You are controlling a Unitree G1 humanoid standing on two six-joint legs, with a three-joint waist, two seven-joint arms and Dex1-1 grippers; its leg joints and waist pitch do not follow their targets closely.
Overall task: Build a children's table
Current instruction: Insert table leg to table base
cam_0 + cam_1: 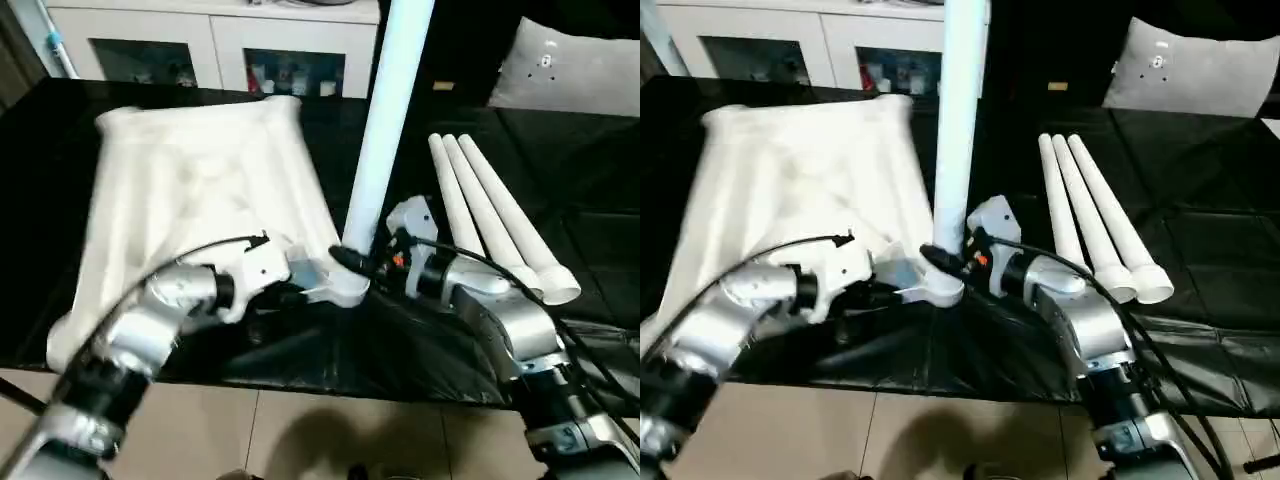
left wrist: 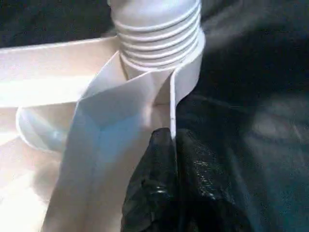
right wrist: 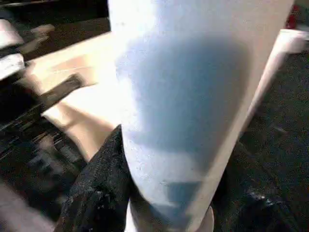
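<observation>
The white table top (image 1: pixel 190 190) lies upside down on the black work table. One white leg (image 1: pixel 385 120) stands upright in its near right corner socket (image 1: pixel 345 290), and the threaded collar (image 2: pixel 159 34) shows partly above the socket. My right gripper (image 1: pixel 350 262) is shut on this leg just above the socket, a black finger (image 3: pixel 101 188) on each side. My left gripper (image 1: pixel 300 292) is shut on the top's rim wall (image 2: pixel 171 125) right beside that socket. Three more legs (image 1: pixel 490 215) lie side by side to the right.
A white glass-door cabinet (image 1: pixel 220 40) stands behind the work table. A white cushion-like object (image 1: pixel 580 70) lies at the back right. The corner being held sits close to the black table's front edge (image 1: pixel 330 385), with tiled floor below it.
</observation>
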